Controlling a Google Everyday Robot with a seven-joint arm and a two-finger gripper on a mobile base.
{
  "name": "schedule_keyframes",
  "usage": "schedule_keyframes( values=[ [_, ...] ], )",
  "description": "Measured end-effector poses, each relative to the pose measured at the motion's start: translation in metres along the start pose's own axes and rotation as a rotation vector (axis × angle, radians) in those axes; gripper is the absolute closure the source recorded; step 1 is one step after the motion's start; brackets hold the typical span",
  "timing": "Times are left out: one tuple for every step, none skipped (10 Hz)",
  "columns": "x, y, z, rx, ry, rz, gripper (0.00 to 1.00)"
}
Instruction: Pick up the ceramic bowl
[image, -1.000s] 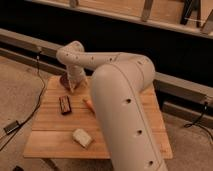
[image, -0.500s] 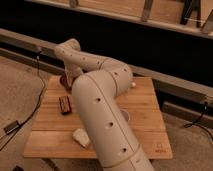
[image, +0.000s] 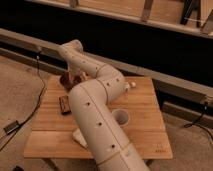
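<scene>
Arm bent across table (image: 142, 102), gripper (image: 75, 78) down at ceramic bowl (image: 64, 80); its state unclear

Wooden table (image: 142, 97) (matt planks), pincer (image: 76, 78) beside the ceramic bowl (image: 65, 80).
</scene>
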Motion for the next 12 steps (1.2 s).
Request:
schedule_keyframes(
  values=[
    [-0.001,-0.001,0.004,0.001,0.005,0.014,0.35],
    [0.0,0.0,0.011,0.001,0.018,0.024,0.35],
    [0.001,0.002,0.014,0.0,0.023,0.025,0.35],
    [0.004,0.004,0.018,-0.002,0.034,0.025,0.35],
    [0.006,0.005,0.022,-0.004,0.044,0.022,0.37],
    [0.007,0.005,0.025,-0.005,0.052,0.017,0.45],
    [0.009,0.005,0.027,-0.006,0.057,0.016,0.54],
    [0.009,0.003,0.031,-0.007,0.062,0.017,0.65],
    [0.009,0.0,0.034,-0.01,0.063,0.021,0.78],
    [0.009,-0.003,0.037,-0.014,0.064,0.025,0.89],
    [0.008,-0.004,0.039,-0.02,0.065,0.03,0.97],
    [0.009,-0.005,0.04,-0.026,0.067,0.032,1.0]
  ],
)
